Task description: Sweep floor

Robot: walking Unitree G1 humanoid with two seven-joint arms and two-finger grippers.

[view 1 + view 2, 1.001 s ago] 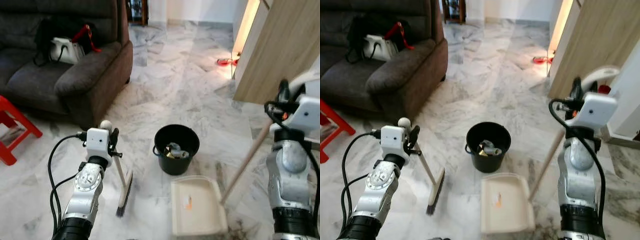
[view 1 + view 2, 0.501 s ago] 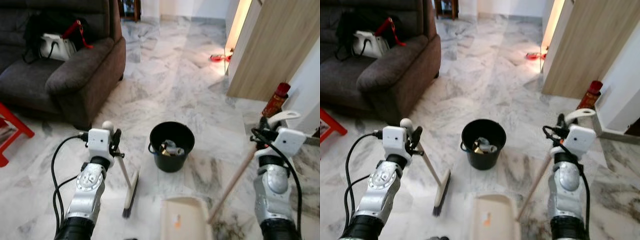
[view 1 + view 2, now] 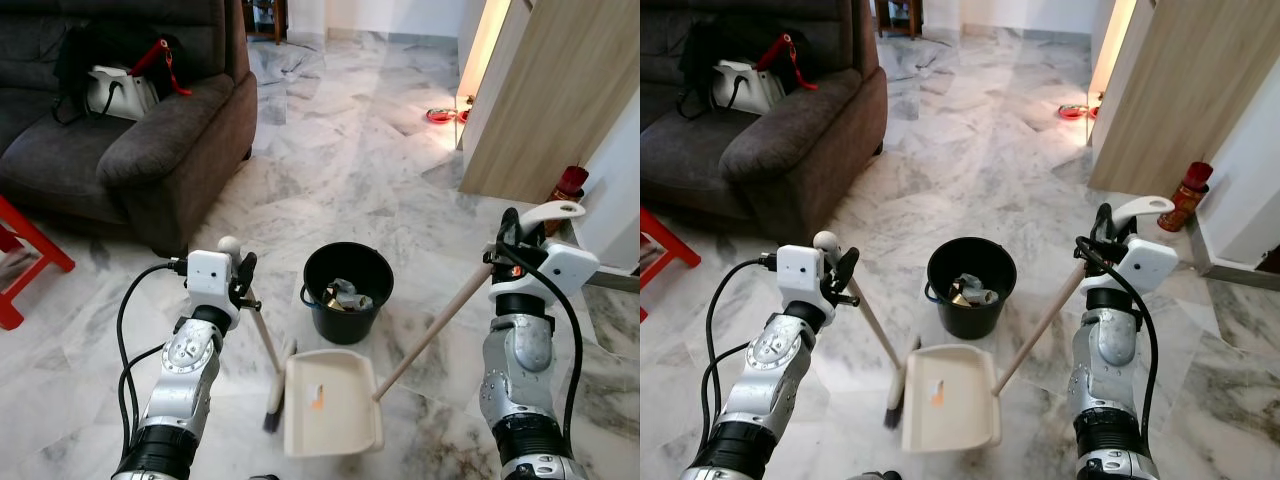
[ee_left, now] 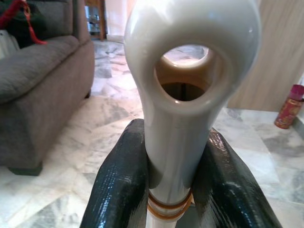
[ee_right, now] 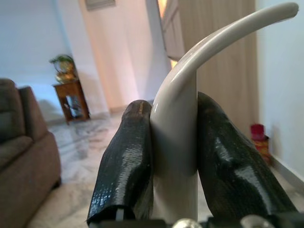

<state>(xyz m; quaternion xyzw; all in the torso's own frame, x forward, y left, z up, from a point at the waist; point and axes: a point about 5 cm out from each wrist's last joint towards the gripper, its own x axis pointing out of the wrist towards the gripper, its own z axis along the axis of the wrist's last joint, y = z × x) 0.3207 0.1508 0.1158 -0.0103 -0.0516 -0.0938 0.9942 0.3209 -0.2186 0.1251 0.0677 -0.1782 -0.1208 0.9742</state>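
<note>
My left gripper (image 3: 243,283) is shut on the cream top of the broom handle (image 4: 183,102). The broom slants down to its dark bristle head (image 3: 271,411) on the marble floor. My right gripper (image 3: 505,248) is shut on the dustpan handle (image 5: 176,123), a wooden pole with a curved cream hook. The cream dustpan (image 3: 330,405) lies flat on the floor right beside the bristle head, with a small orange scrap (image 3: 318,403) on it. A black bucket (image 3: 348,290) holding some rubbish stands just behind the dustpan.
A dark grey sofa (image 3: 150,140) with a white handbag on it fills the left. A red stool (image 3: 25,255) is at the far left. A wooden panel (image 3: 560,90) and a red bottle (image 3: 571,181) stand on the right. Marble floor runs ahead.
The dustpan has slid left from below the bucket's right side to the broom head. The broom head has shifted slightly right. The camera has also moved.
</note>
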